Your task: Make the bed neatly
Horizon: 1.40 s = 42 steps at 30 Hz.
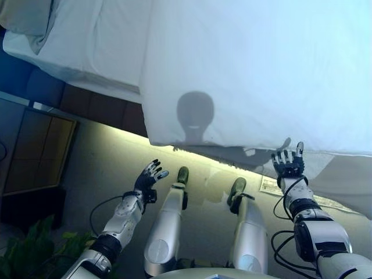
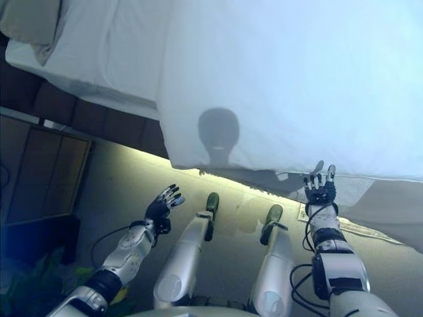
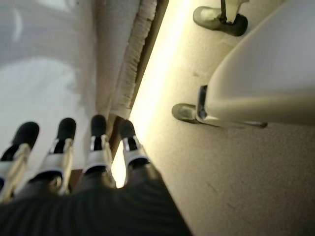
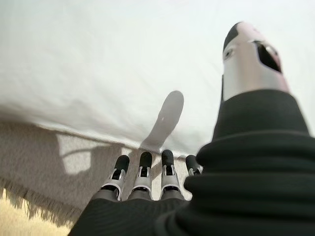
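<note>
Duvet [image 1: 256, 70] plain white, no pattern. Sheet [image 1: 87, 40] white too. Pillow [image 1: 23, 17] pale grey-beige. Bed base [image 1: 99, 104] dark brown. Floor [image 1: 110, 168] pale beige. Plant [image 1: 35, 247] green. Cabinet [image 1: 38, 151] brown w/ dark frame.

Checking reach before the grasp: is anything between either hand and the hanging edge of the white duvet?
Nothing visible. The right hand is open just below the white duvet hem; the left hand, also open, hovers higher over bare floor.

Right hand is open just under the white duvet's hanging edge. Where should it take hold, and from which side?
Probably pinch the duvet's lower hem directly above the right hand, coming up from below on the floor side. The hem hangs free off the bed's side there, so thumb and fingers can close on either face. The left hand is open and higher.
</note>
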Tool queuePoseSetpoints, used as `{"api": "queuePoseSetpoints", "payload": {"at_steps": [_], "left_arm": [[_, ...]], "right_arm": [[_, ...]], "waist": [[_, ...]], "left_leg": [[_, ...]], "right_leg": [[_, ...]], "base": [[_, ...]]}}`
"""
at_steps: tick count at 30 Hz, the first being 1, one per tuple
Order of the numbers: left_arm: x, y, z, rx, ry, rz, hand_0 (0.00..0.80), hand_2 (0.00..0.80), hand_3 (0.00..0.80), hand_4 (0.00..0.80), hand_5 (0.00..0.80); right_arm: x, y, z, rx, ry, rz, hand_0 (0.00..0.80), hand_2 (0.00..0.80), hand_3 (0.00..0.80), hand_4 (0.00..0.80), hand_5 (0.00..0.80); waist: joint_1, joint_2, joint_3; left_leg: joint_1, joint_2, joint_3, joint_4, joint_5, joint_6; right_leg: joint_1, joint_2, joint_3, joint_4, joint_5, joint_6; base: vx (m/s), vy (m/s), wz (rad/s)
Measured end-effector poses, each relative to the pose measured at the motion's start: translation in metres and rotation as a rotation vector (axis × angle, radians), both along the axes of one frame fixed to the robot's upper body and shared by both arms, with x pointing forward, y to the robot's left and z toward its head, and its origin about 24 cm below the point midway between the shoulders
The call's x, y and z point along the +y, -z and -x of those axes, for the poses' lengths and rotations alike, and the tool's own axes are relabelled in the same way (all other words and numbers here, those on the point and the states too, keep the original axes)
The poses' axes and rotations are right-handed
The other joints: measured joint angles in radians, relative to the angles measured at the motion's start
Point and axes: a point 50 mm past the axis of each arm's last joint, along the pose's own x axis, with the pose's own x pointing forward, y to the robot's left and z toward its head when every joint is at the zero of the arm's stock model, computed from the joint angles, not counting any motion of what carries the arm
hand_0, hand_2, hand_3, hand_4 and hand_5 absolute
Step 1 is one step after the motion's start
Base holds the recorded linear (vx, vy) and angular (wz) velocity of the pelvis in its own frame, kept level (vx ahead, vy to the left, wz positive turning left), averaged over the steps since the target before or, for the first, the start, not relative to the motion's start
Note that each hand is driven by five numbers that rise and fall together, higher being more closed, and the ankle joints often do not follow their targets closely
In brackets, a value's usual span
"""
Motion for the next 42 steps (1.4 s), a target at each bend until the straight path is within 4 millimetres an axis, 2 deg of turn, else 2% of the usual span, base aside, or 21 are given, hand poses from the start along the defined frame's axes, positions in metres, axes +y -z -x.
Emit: {"api": "queuePoseSetpoints", "payload": {"at_steps": [9, 14, 17, 21, 24, 25, 26, 27, 33, 37, 42], "left_arm": [[-0.004, 0.000, 0.001, -0.007, 0.019, 0.001, 0.000, 0.000, 0.000, 0.000, 0.000], [-0.005, -0.001, 0.000, -0.012, 0.020, 0.002, 0.000, 0.000, 0.000, 0.000, 0.000], [-0.007, -0.006, -0.001, -0.034, 0.030, 0.012, 0.000, 0.000, 0.000, 0.000, 0.000], [-0.004, -0.014, -0.002, -0.064, 0.046, 0.008, 0.000, 0.000, 0.000, 0.000, 0.000], [-0.001, -0.017, -0.004, -0.077, 0.049, 0.003, 0.000, 0.000, 0.000, 0.000, 0.000], [-0.002, -0.017, -0.004, -0.076, 0.050, 0.009, 0.000, 0.000, 0.000, 0.000, 0.000], [-0.002, -0.017, -0.004, -0.076, 0.051, 0.010, 0.000, 0.000, 0.000, 0.000, 0.000], [-0.001, -0.018, -0.004, -0.077, 0.050, 0.011, 0.000, 0.000, 0.000, 0.000, 0.000], [0.001, -0.018, -0.003, -0.078, 0.061, 0.006, 0.000, 0.000, 0.000, 0.000, 0.000], [0.002, -0.020, -0.004, -0.087, 0.068, 0.003, 0.000, 0.000, 0.000, 0.000, 0.000], [0.000, -0.023, -0.005, -0.100, 0.074, 0.008, 0.000, 0.000, 0.000, 0.000, 0.000]], "right_arm": [[0.014, 0.012, 0.003, 0.050, -0.014, -0.035, 0.000, 0.000, 0.000, 0.000, 0.000], [0.006, 0.007, 0.002, 0.050, -0.002, -0.014, 0.000, 0.000, 0.000, 0.000, 0.000], [-0.011, -0.008, -0.001, 0.033, 0.016, 0.043, 0.000, 0.000, 0.000, 0.000, 0.000], [-0.034, -0.042, -0.014, -0.051, 0.056, 0.090, 0.000, 0.000, 0.000, 0.000, 0.000], [-0.041, -0.056, -0.020, -0.076, 0.073, 0.102, 0.000, 0.000, 0.000, 0.000, 0.000], [-0.044, -0.057, -0.019, -0.075, 0.086, 0.093, 0.182, 0.182, 0.182, 0.182, 0.182], [-0.047, -0.057, -0.017, -0.070, 0.093, 0.092, 0.602, 0.602, 0.602, 0.602, 0.602], [-0.049, -0.057, -0.016, -0.059, 0.102, 0.091, 0.800, 0.800, 0.800, 0.800, 0.800], [-0.062, -0.065, -0.013, -0.070, 0.132, 0.109, 0.800, 0.800, 0.800, 0.800, 0.800], [-0.060, -0.069, -0.016, -0.076, 0.107, 0.133, 0.800, 0.800, 0.800, 0.800, 0.800], [-0.049, -0.058, -0.016, -0.014, 0.043, 0.208, 0.800, 0.800, 0.800, 0.800, 0.800]], "waist": [[0.002, 0.005, 0.003], [0.004, 0.021, 0.010], [0.025, 0.033, 0.017], [0.031, 0.036, 0.018], [0.034, 0.037, 0.018], [0.040, 0.038, 0.019], [0.047, 0.038, 0.019], [0.052, 0.039, 0.019], [0.053, 0.050, 0.025], [0.053, 0.050, 0.025], [0.049, 0.049, 0.026]], "left_leg": [[-0.012, -0.002, 0.001, -0.008, 0.000, 0.000], [-0.022, -0.013, -0.002, -0.002, 0.002, 0.002], [-0.023, -0.015, -0.003, 0.000, 0.003, 0.003], [-0.046, -0.015, -0.010, 0.000, 0.011, 0.000], [-0.075, -0.017, -0.010, 0.004, 0.018, -0.001], [-0.077, -0.019, -0.010, 0.004, 0.019, -0.002], [-0.076, -0.021, -0.010, 0.004, 0.019, -0.002], [-0.077, -0.022, -0.010, 0.004, 0.020, -0.002], [-0.081, -0.030, -0.013, 0.006, 0.023, 0.006], [-0.075, -0.029, -0.014, 0.006, 0.025, 0.005], [-0.023, -0.026, -0.017, -0.003, 0.025, 0.005]], "right_leg": [[-0.017, -0.003, 0.000, 0.002, -0.002, 0.003], [-0.028, -0.016, -0.001, 0.019, -0.006, 0.008], [-0.029, -0.018, -0.001, 0.022, -0.008, 0.005], [-0.047, -0.019, -0.009, 0.027, -0.010, 0.003], [-0.076, -0.026, -0.013, 0.043, -0.010, 0.005], [-0.079, -0.028, -0.013, 0.046, -0.010, 0.005], [-0.079, -0.031, -0.013, 0.048, -0.010, 0.005], [-0.079, -0.032, -0.014, 0.050, -0.010, 0.005], [-0.078, -0.037, -0.014, 0.049, -0.009, 0.007], [-0.074, -0.037, -0.015, 0.050, -0.009, 0.007], [-0.014, -0.034, -0.024, 0.031, -0.008, 0.008]], "base": [[0.000, 0.000, 0.00], [-0.018, -0.011, 0.06], [-0.011, -0.019, 0.02], [-0.005, -0.034, 0.07], [0.009, -0.007, 0.12], [0.015, 0.002, 0.04], [0.000, 0.000, 0.00], [0.021, 0.001, 0.04], [0.011, -0.004, 0.02], [0.000, 0.000, 0.00], [0.037, 0.006, 0.00]]}}
